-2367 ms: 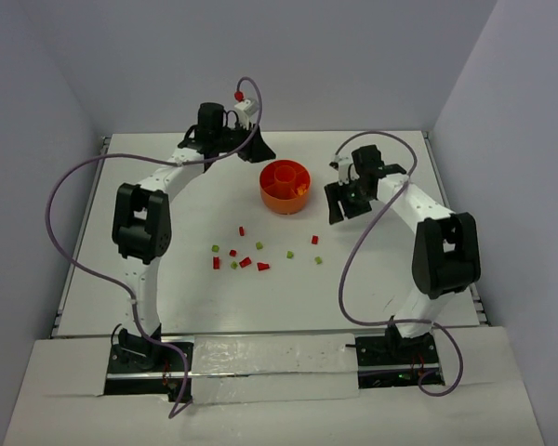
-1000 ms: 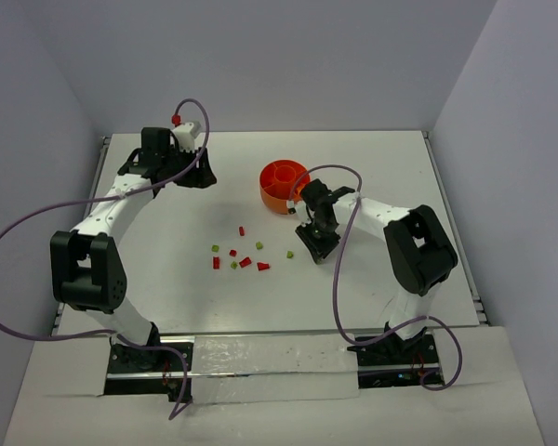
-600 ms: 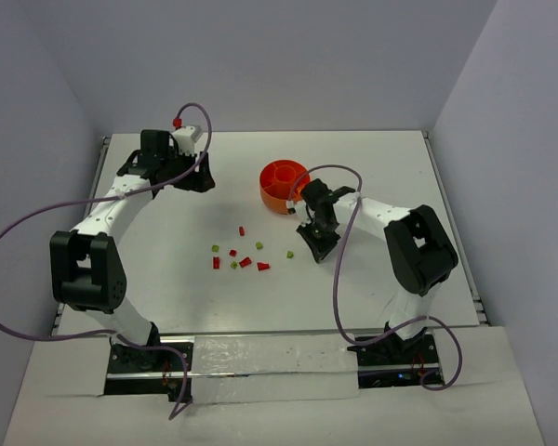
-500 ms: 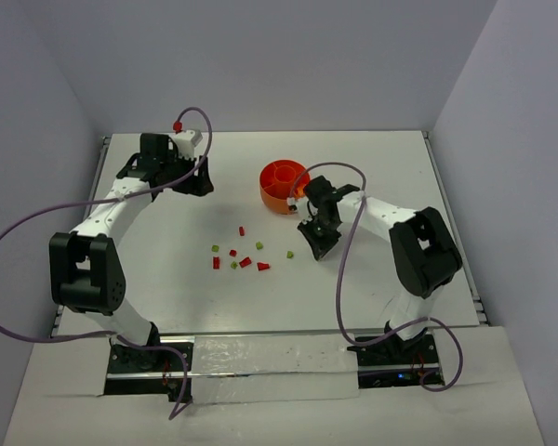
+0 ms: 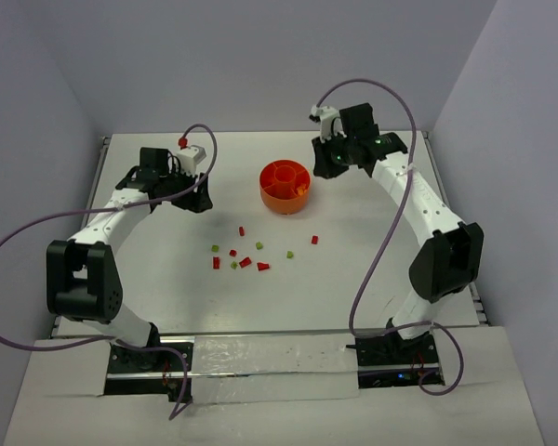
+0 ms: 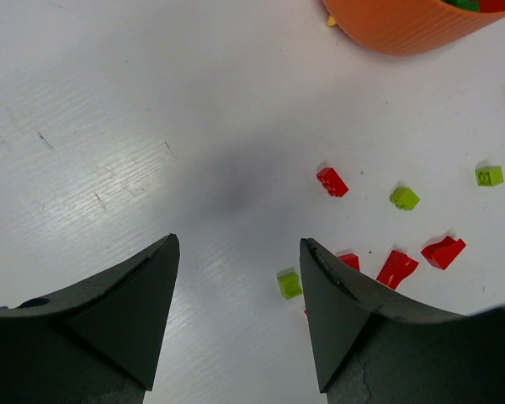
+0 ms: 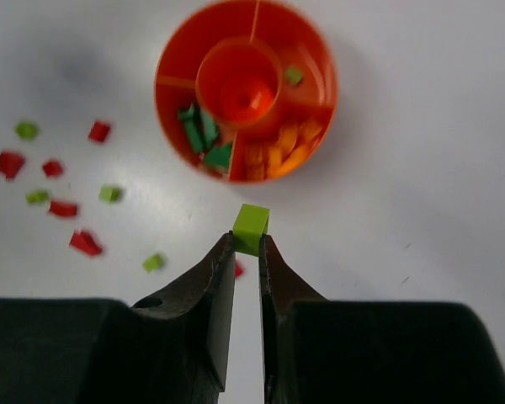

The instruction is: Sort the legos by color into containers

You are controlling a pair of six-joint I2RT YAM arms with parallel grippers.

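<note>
The orange bowl [image 5: 285, 186] stands at mid-table, its walls fanning out from a central cup. In the right wrist view its compartments hold dark green pieces [image 7: 204, 135], orange pieces [image 7: 278, 151] and one light green piece [image 7: 294, 75]. My right gripper [image 7: 247, 241] is shut on a lime green lego [image 7: 252, 225], held in the air just right of the bowl [image 7: 329, 80]. From above, that gripper [image 5: 327, 165] hangs beside the bowl's right rim. Red and green legos [image 5: 245, 262] lie scattered in front of the bowl. My left gripper [image 6: 240, 244] stands open and empty over bare table, left of the legos [image 6: 332, 181].
A lone red lego [image 5: 314, 240] lies right of the scatter. In the left wrist view the bowl's wall [image 6: 404, 25] shows at the top edge, and a green lego [image 6: 290, 284] lies beside the right finger. Purple cables loop over both arms. Grey walls close in the table.
My right arm rose from the table near the scattered legos and swung back to the bowl's right side, carrying the green lego. The left gripper moved well to the left and a little lower.
</note>
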